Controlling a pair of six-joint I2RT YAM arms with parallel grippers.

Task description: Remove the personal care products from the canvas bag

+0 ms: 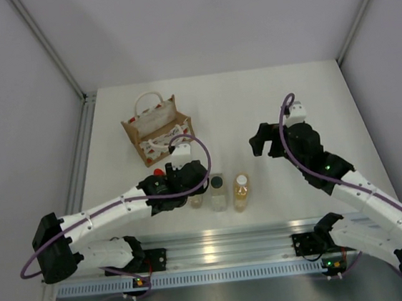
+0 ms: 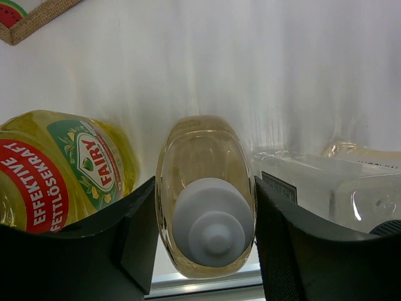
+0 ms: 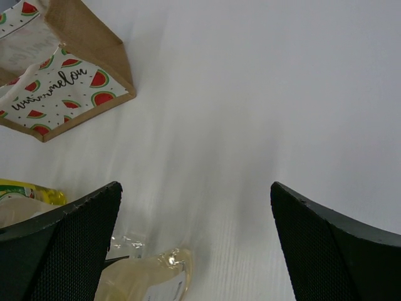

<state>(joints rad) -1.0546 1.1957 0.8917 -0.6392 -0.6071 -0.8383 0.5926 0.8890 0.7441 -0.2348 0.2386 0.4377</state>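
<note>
The canvas bag [image 1: 157, 130] stands at the back left with its back white handle up; its watermelon panel shows in the right wrist view [image 3: 62, 81]. My left gripper [image 1: 193, 189] [image 2: 205, 188] is shut on a white-capped bottle [image 2: 212, 222] [image 1: 196, 200] of amber liquid, one finger on each side. The red-capped bottle [image 1: 159, 173] [image 2: 62, 169] stands just left of it. The squarish dark-capped bottle [image 1: 218, 192] [image 2: 326, 188] and the other white-capped bottle [image 1: 241, 191] [image 3: 147, 282] stand to its right. My right gripper [image 1: 261, 144] [image 3: 195, 188] is open and empty above bare table.
A metal rail [image 1: 218, 246] runs along the near table edge just in front of the bottles. White walls enclose the table on the left, back and right. A corner of the bag [image 2: 25, 19] shows in the left wrist view.
</note>
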